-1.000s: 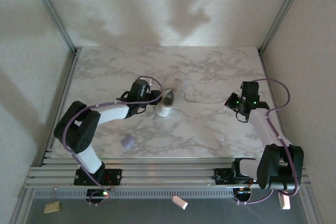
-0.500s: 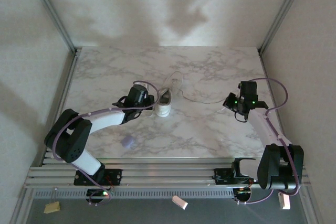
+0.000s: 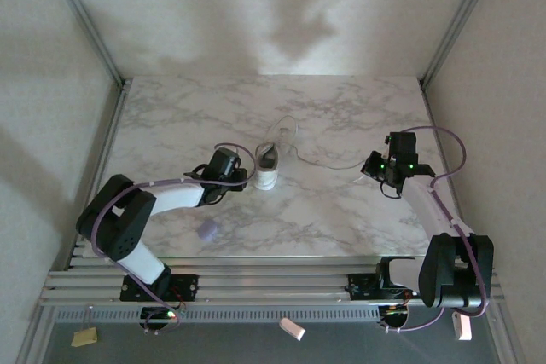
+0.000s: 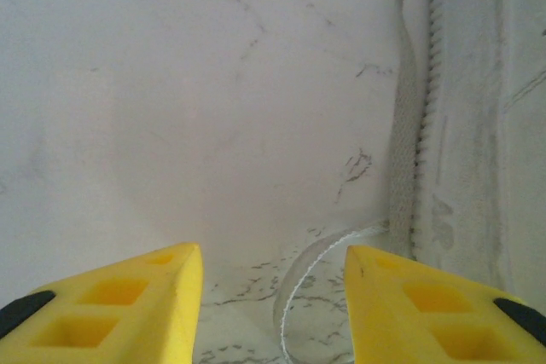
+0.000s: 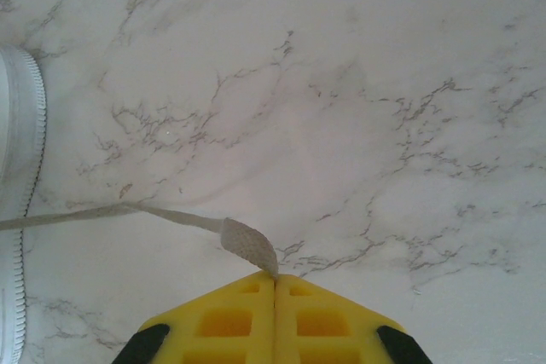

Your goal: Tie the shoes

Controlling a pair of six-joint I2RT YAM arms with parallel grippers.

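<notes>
Sneaker (image 3: 267, 170) beside low left arm (image 3: 171, 192), left jaws apart; right jaws pinching lace (image 5: 247, 243)

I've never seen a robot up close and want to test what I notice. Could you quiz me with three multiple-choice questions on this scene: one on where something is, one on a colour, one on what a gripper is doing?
1. Where does the white sneaker sit on the marble table?
A. Near the middle.
B. In the far right corner.
C. Hanging over the near edge.

2. What colour are the fingers of the right gripper?
A. Red.
B. Blue.
C. Yellow.

3. What is the right gripper doing?
A. Standing wide open.
B. Shut on the end of the lace.
C. Clamped on the sneaker's sole.

Answers:
1 A: the top view shows it about mid-table.
2 C: the right wrist view shows yellow fingers.
3 B: the fingers meet, with the lace end pinched between their tips.
</notes>
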